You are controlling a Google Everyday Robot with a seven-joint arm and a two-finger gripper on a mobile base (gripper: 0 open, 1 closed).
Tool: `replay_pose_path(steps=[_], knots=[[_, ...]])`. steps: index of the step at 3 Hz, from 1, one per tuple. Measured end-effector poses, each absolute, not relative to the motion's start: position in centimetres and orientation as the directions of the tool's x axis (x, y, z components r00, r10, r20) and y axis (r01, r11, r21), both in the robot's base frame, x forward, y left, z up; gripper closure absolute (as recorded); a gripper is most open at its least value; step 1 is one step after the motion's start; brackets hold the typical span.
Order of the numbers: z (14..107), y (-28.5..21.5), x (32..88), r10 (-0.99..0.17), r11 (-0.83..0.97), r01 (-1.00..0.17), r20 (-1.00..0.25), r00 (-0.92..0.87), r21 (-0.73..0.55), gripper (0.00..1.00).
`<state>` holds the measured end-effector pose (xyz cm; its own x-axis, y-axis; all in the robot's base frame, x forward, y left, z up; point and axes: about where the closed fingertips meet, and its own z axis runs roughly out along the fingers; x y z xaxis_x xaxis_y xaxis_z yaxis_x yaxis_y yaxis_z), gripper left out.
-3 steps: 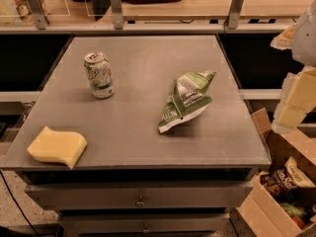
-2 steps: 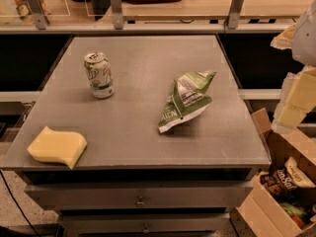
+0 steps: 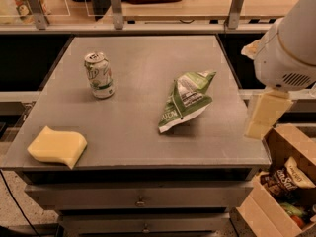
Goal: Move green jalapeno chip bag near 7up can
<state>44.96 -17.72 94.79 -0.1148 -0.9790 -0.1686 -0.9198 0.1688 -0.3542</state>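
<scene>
The green jalapeno chip bag [image 3: 185, 100] lies crinkled on the grey table [image 3: 148, 53], right of centre. The 7up can [image 3: 100, 75] stands upright at the left of the table, well apart from the bag. My gripper [image 3: 261, 116] hangs below the white arm [image 3: 291, 48] at the table's right edge, to the right of the bag and not touching it. It holds nothing that I can see.
A yellow sponge [image 3: 57, 145] lies at the table's front left corner. A cardboard box [image 3: 284, 181] with snack bags stands on the floor at the right. A counter with posts [image 3: 116, 6] runs behind the table. Drawers are below the tabletop.
My arm and gripper have moved left toward the table's right edge. The bag, can and sponge have not moved.
</scene>
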Motion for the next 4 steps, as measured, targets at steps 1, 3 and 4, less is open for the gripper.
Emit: replay_pose_path(steps=[1,3,4], knots=[[92.1,-14.3,45.9,-0.986,0.085,-0.914,-0.164,-0.021,-0.396,0.00],[86.7,-8.4,48.2,-0.981,-0.002,-0.911,-0.174,0.081,-0.413,0.00],[85.5,-7.0,49.9,-0.982,-0.007,-0.912,-0.168,0.083,-0.410,0.00]])
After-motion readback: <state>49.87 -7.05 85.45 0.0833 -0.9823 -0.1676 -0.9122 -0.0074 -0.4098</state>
